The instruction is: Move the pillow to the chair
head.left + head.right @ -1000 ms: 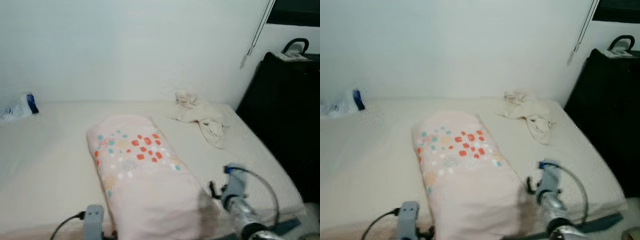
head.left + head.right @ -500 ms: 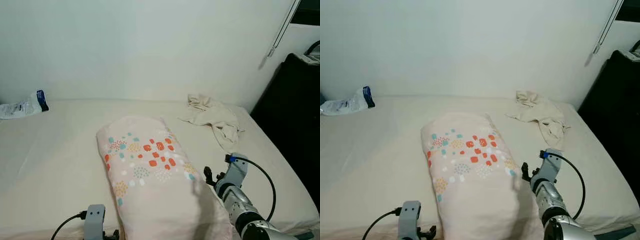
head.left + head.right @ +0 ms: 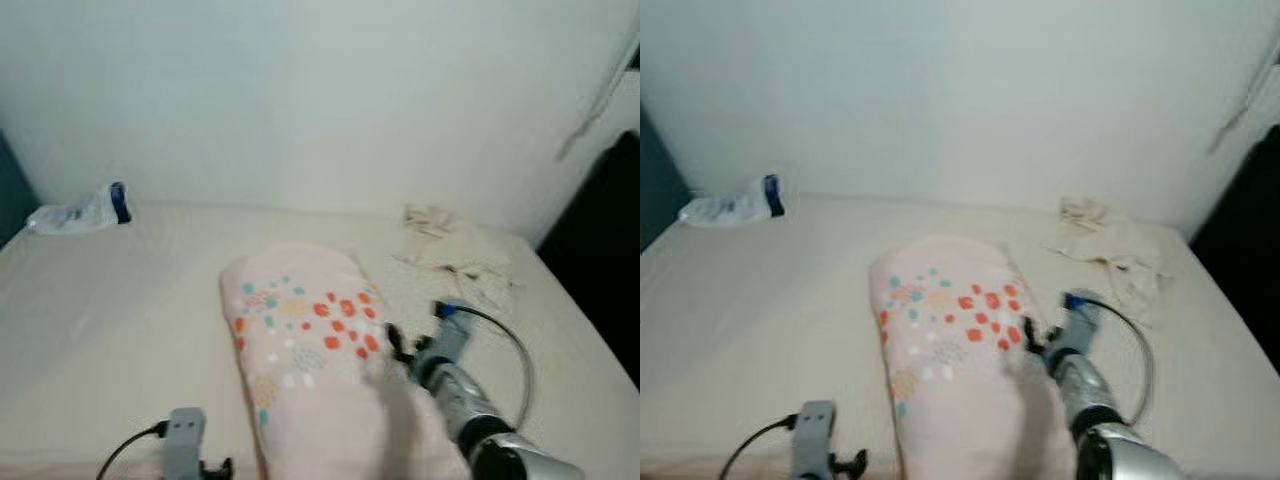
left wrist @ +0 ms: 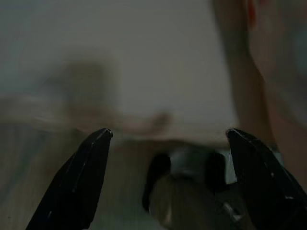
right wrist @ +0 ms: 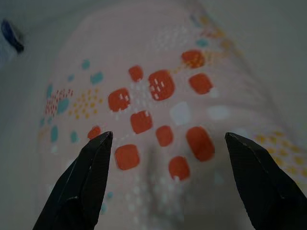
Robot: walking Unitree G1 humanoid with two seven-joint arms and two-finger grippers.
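Since the earlier frames the view has swung left and blurred. A plastic packet (image 3: 78, 211) is seen by the wall. The left pincer (image 4: 168, 139) is spread wide. The pillow (image 3: 320, 350) lies on the bed (image 3: 110, 320); the right pincer (image 5: 168, 143), spread wide, is aimed at its spotted print.

one pillow (image 3: 310, 340), one crumpled cloth (image 3: 455, 255), one packet (image 3: 80, 212)
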